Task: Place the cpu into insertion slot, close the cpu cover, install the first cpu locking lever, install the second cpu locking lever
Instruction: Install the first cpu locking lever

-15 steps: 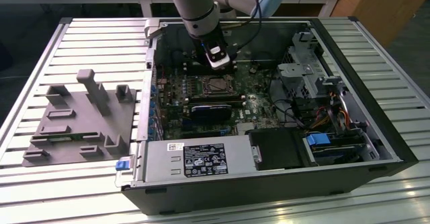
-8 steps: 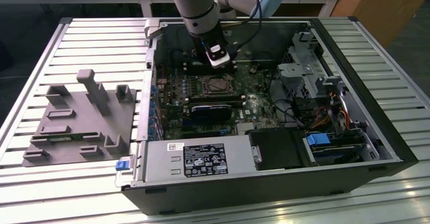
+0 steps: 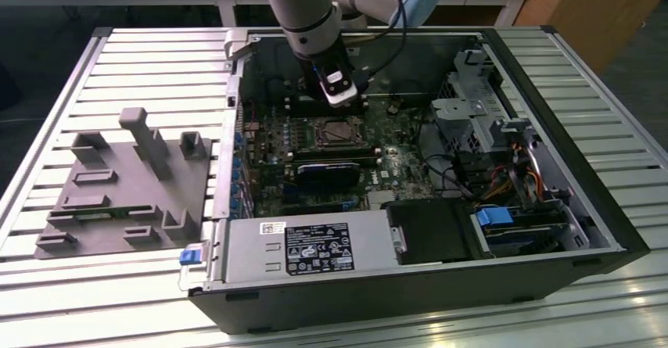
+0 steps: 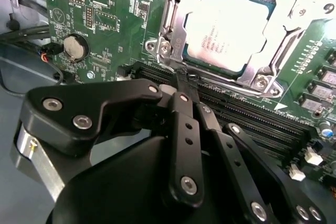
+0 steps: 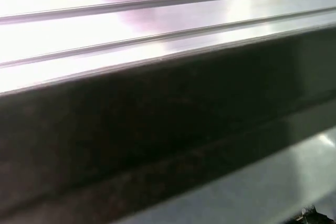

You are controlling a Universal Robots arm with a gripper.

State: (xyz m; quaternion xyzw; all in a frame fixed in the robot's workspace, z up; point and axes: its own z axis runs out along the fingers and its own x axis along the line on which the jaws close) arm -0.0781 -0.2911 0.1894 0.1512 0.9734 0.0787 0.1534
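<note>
Black tool [image 4: 184, 80], fingers pressed together on nothing visible, points at the pale silver square cpu [image 4: 226, 30] just beyond its tips (seated beneath the thin silver cover frame [image 4: 286, 17]) on the green motherboard [image 4: 105, 19].

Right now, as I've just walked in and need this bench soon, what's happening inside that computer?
One robot arm works inside the open computer case. Its gripper hovers over the motherboard, jaws shut on nothing, tips beside the insertion slot. The cpu already sits in that slot, with the cpu cover down over it. Whether the locking levers are latched, I can't tell.
</note>
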